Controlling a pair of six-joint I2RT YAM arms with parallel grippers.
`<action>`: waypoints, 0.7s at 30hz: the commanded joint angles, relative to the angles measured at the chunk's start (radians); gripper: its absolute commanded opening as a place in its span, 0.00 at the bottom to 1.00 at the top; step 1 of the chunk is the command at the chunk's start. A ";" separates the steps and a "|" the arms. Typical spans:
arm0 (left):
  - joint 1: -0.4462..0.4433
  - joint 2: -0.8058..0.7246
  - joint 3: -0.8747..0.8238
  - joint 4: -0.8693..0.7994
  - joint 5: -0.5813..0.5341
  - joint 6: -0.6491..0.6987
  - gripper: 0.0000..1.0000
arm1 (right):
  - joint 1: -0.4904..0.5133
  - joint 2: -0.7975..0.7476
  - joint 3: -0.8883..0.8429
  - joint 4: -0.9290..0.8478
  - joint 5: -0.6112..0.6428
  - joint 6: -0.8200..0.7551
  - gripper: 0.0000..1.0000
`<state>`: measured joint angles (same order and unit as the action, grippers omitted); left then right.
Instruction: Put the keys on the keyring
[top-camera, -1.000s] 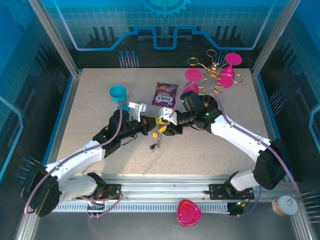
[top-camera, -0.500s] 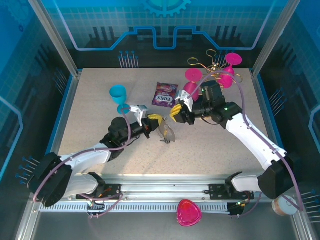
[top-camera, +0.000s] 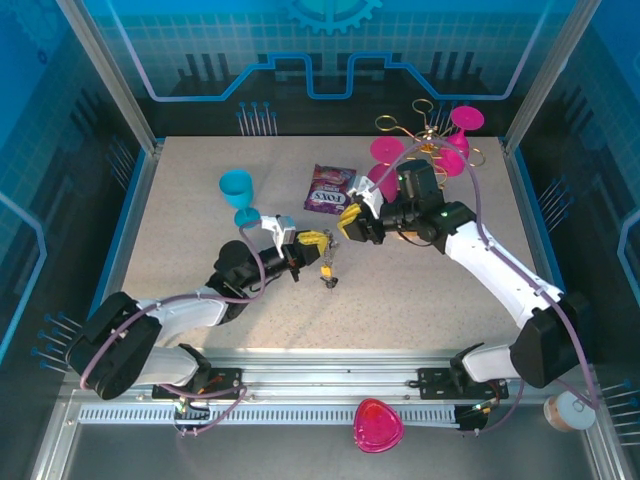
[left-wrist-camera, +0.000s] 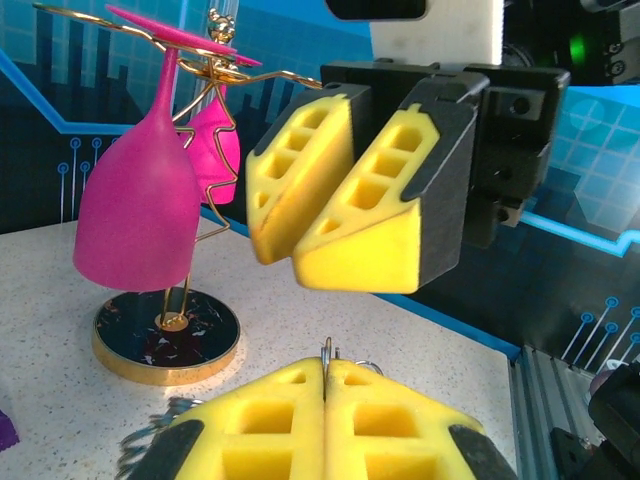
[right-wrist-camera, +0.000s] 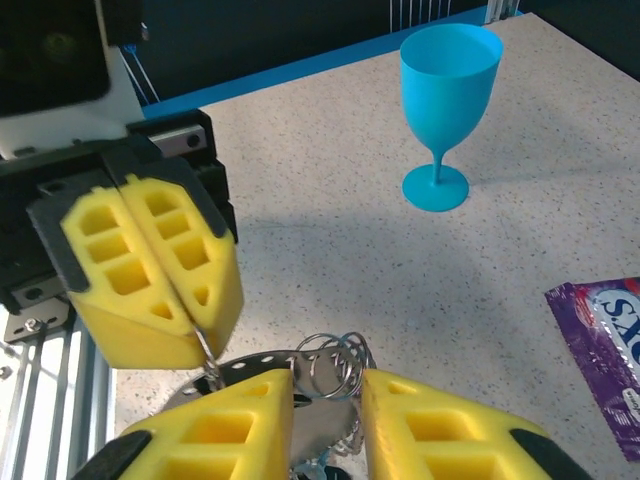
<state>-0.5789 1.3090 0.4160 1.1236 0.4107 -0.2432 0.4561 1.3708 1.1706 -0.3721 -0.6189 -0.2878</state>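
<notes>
The keyring (top-camera: 325, 254), a thin dark-grey wire loop with a silvery coiled stretch, is held above the speckled beige table (top-camera: 200, 200), near its middle, between the two arms. The left gripper (top-camera: 313, 241) is clenched on it: in the left wrist view its yellow foam pads (left-wrist-camera: 270, 420) are pressed together and the thin wire (left-wrist-camera: 327, 347) stands up out of the seam between them. The right wrist view shows the same grasp from the opposite side, with the left gripper (right-wrist-camera: 195, 320) pinching the wire at its tips.

The right gripper (top-camera: 348, 222) faces the left one, tip towards tip and very close. Its pads (right-wrist-camera: 430, 430) stand apart, released, and the coiled stretch of the keyring (right-wrist-camera: 340, 355) lies just in front of the gap. I cannot tell whether the coil touches them.

The keys (top-camera: 327, 276), small and dark, hang under the two grippers, low over the table. They are too small to tell how they are attached.

Behind the right gripper (left-wrist-camera: 290, 255), a pink plastic goblet (left-wrist-camera: 135, 215) hangs upside down on a gold wire rack (left-wrist-camera: 165, 340). A blue plastic goblet (right-wrist-camera: 448, 100) stands upright, well apart, and a purple snack packet (right-wrist-camera: 610, 350) lies flat on the table.
</notes>
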 joint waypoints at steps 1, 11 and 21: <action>0.005 -0.043 0.003 0.035 0.029 0.030 0.00 | 0.011 0.007 -0.021 -0.011 0.011 -0.052 0.28; 0.005 -0.050 0.016 0.015 0.031 0.023 0.00 | 0.036 -0.002 -0.038 -0.068 -0.083 -0.122 0.31; 0.005 -0.058 0.018 0.005 0.039 0.022 0.00 | 0.053 0.014 -0.044 -0.013 -0.147 -0.080 0.30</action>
<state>-0.5789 1.2873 0.4160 1.1034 0.4206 -0.2352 0.4957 1.3754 1.1366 -0.4149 -0.7193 -0.3828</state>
